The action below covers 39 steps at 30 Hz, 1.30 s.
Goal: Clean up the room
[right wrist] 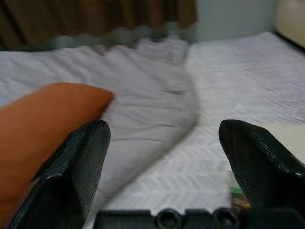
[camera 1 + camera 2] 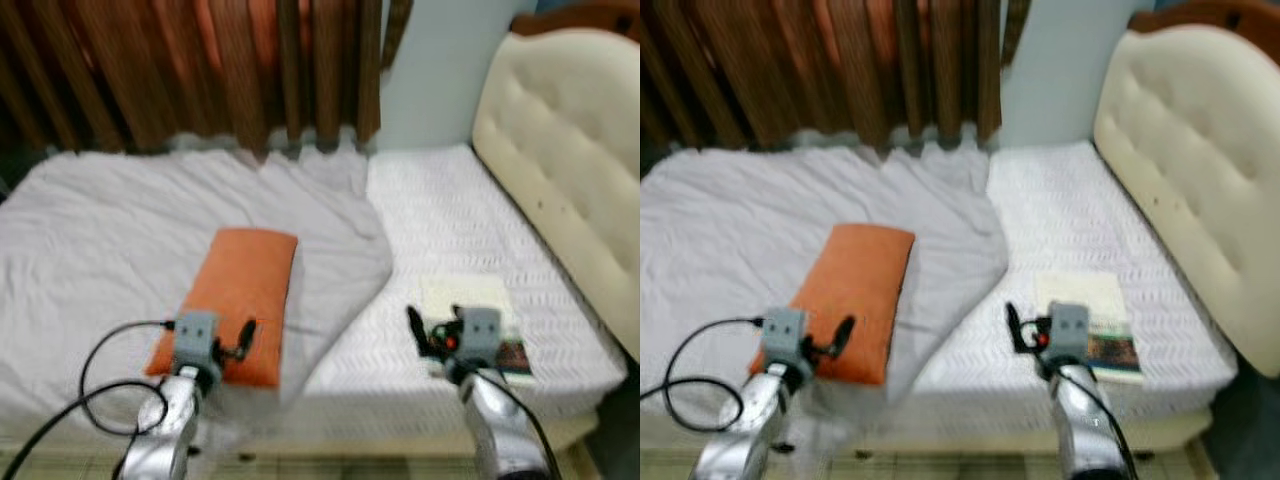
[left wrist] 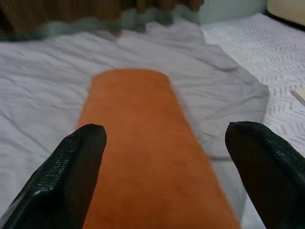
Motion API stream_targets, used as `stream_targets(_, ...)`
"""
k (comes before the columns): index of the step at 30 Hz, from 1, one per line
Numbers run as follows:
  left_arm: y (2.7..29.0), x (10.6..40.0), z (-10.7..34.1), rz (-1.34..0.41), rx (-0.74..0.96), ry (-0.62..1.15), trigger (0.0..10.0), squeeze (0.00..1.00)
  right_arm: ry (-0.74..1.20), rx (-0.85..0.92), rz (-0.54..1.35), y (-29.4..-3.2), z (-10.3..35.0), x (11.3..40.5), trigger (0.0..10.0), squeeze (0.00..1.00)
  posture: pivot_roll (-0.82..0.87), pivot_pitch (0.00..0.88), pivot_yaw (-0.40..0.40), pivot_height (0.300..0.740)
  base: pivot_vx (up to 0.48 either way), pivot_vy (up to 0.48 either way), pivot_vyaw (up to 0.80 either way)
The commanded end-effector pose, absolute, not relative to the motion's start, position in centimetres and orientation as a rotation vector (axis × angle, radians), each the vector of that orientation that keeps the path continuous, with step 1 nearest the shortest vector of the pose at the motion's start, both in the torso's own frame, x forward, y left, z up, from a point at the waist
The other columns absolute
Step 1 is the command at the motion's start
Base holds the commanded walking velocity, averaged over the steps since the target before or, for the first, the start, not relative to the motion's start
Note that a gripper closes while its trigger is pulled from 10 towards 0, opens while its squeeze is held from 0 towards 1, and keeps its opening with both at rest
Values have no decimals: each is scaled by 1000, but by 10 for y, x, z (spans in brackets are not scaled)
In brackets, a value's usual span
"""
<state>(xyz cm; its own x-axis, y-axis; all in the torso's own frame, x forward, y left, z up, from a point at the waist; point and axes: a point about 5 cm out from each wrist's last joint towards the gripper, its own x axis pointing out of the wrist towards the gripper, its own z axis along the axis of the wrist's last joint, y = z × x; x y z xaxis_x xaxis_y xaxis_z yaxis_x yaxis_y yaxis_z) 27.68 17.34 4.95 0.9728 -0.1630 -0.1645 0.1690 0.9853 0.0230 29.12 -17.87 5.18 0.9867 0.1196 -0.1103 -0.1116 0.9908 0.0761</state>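
Hovering over the orange pillow (image 2: 243, 290), left hand (image 3: 164, 167) gapes wide, empty; right hand (image 1: 164, 167) likewise.

You have an orange pillow (image 2: 240, 300) lying flat on the grey blanket (image 2: 120, 240), long and rectangular, its long axis running away from you, near the front edge of the bed (image 2: 460, 220). The blanket is rumpled and covers the left part of the bed, its edge curving across the white patterned mattress. A book (image 2: 480, 320) lies flat on the bare mattress to the right, near the front edge.
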Motion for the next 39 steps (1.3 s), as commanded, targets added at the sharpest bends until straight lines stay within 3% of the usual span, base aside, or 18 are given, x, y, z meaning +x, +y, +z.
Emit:
stream_targets(1,165,274,45,-180,72,186,10000,0,122,71,111,-182,54,291,10000,0,-26,0,38,740,0,0,500)
stream_targets(11,165,278,49,-174,93,180,10000,0,142,44,145,-176,55,296,10000,0,-9,0,31,740,0,0,99)
stream_targets(39,164,276,42,-140,76,183,10000,0,166,32,165,-178,52,293,10000,0,-27,0,24,740,433,0,0)
